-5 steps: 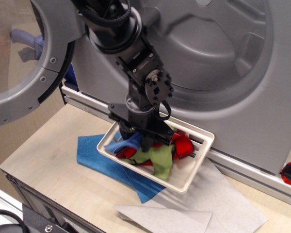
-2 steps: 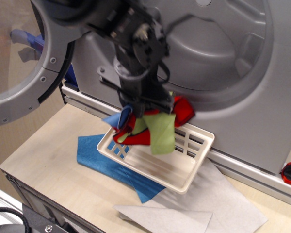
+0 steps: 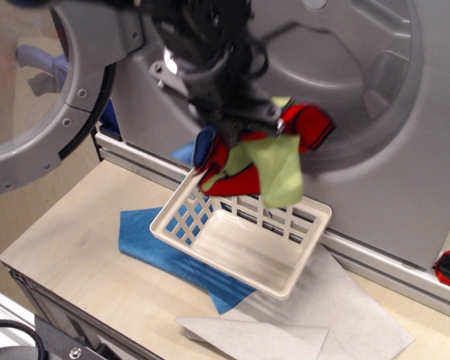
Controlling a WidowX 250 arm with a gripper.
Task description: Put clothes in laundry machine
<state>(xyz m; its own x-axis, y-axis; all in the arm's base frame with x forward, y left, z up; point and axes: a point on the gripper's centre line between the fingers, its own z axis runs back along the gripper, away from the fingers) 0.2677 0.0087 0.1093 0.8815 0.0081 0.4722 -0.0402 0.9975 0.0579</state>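
1. Gripper [image 3: 236, 129] – clenched on the clothes [image 3: 264, 159], blurred.
2. Clothes – red, green and blue bundle hanging above the white basket [image 3: 244, 244], before the washer [image 3: 345, 82] mouth.
3. Door [image 3: 41, 90] stands open.

White slotted basket [image 3: 285, 259] atop blue cloth sheet [image 3: 146, 241] and pale grey sheets [image 3: 337, 315] on wooden table [image 3: 75, 255].

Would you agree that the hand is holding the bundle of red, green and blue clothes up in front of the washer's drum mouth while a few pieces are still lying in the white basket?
Not quite: the white basket is empty, as the observation.image view shows. The hand does hold the clothes up in front of the laundry machine drum mouth.
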